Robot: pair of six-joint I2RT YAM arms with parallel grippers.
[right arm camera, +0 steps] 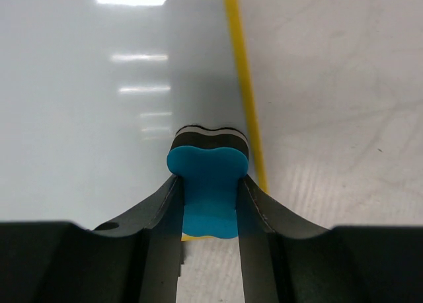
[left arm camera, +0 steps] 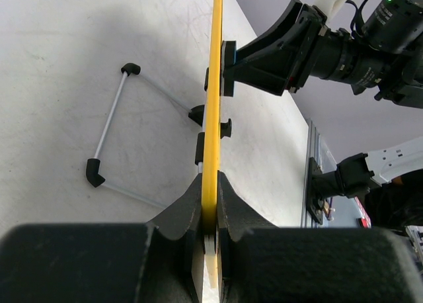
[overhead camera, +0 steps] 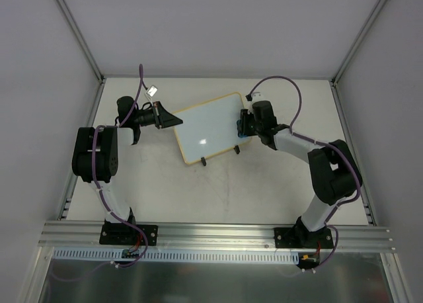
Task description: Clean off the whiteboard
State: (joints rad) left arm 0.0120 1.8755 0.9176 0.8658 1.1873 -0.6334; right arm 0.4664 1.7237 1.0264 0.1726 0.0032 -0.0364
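Whiteboard (overhead camera: 210, 128), yellow-framed, at mid-table (overhead camera: 264, 190) between both arms. Left gripper (left arm camera: 209, 184) clamped on its frame edge; right gripper (right arm camera: 210, 181) closed around a blue eraser (right arm camera: 207, 161) pressed to the white surface beside the frame.

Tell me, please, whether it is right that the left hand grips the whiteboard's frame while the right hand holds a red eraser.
Only the colour is wrong: the eraser is blue, not red, as the right wrist view shows.

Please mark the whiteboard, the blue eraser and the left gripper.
whiteboard (overhead camera: 210, 129): top external view, white writing surface.
blue eraser (right arm camera: 208, 178): right wrist view, blue upper face.
left gripper (left arm camera: 210, 185): left wrist view, midway between its fingertips.
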